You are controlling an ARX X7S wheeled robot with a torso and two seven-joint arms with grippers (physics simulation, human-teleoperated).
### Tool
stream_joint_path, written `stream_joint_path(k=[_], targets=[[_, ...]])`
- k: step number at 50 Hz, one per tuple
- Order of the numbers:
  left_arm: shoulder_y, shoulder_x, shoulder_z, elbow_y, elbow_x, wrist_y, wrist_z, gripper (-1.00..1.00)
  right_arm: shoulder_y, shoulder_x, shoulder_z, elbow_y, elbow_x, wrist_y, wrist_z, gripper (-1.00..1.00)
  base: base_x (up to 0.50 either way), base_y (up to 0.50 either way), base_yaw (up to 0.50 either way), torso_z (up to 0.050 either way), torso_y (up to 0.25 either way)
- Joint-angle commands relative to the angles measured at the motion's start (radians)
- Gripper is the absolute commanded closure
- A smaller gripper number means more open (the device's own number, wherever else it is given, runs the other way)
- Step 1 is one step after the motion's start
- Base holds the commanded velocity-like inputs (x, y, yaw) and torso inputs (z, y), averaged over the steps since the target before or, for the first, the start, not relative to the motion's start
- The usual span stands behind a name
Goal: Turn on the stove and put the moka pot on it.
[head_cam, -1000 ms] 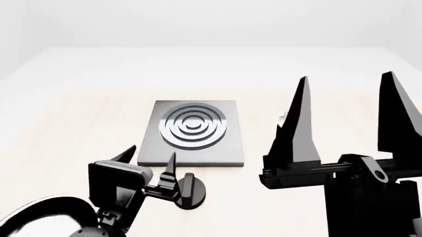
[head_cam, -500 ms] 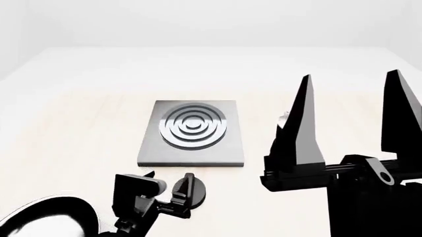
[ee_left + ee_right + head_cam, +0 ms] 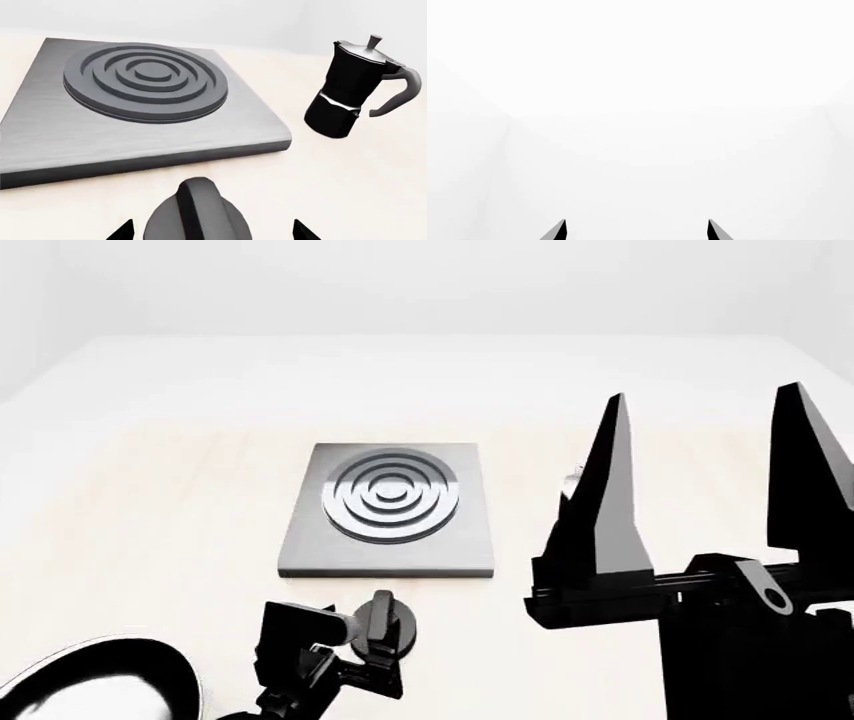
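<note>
- The stove, a flat grey metal slab, lay near the middle of the pale desk; its round burner of concentric rings was bare.
- In the left wrist view the stove filled the upper left part of the frame, and nothing sat on the burner.
- The round black knob sat apart from the slab, just off its near edge, toward the desk's near edge.
- The left gripper was low at the desk's near edge, right at the knob. Its fingers stood apart, one on either side of the knob; only two finger tips showed at the edge of the left wrist view, flanking the knob, and I could not tell whether they touched it.
- The moka pot stood upright on the desk, off the stove's right side and well apart from the slab, with its lid knob up and its handle turned away from the stove.
- In the head view the moka pot was almost wholly hidden behind the right gripper's finger; only a small silvery bit showed.
- The right gripper was raised over the right part of the desk, fingers pointing up and spread wide, with nothing between them.
- The right wrist view showed only the two finger tips against white.
- A frying pan with a black rim showed at the desk's near left corner.
</note>
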Motion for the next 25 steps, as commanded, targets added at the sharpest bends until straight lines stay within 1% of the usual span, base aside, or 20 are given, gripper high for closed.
stream_joint_path(k=[1, 6, 13, 17, 25], targets=[[-0.018, 0.002, 0.029, -0.039, 0.011, 0.005, -0.013, -1.0, 0.017, 0.005, -0.004, -0.011, 0.013, 0.026, 0.007, -1.0, 0.0, 0.0, 0.0, 0.0, 0.0], [-0.027, 0.001, 0.041, -0.043, 0.013, -0.004, -0.02, -1.0, 0.018, 0.009, 0.0, -0.009, 0.018, 0.024, 0.009, -1.0, 0.0, 0.0, 0.0, 0.0, 0.0], [-0.043, 0.006, 0.061, -0.091, 0.02, 0.02, -0.017, -1.0, 0.016, 0.011, -0.006, 0.003, 0.016, 0.009, 0.009, -1.0, 0.0, 0.0, 0.0, 0.0, 0.0], [-0.044, 0.004, 0.067, -0.072, 0.013, 0.004, -0.021, -1.0, 0.016, 0.014, -0.006, 0.001, 0.017, 0.01, 0.011, -1.0, 0.0, 0.0, 0.0, 0.0, 0.0], [-0.049, 0.005, 0.077, -0.102, 0.007, 0.022, -0.016, -1.0, 0.017, 0.018, -0.006, 0.005, 0.02, 0.004, 0.014, -1.0, 0.0, 0.0, 0.0, 0.0, 0.0]])
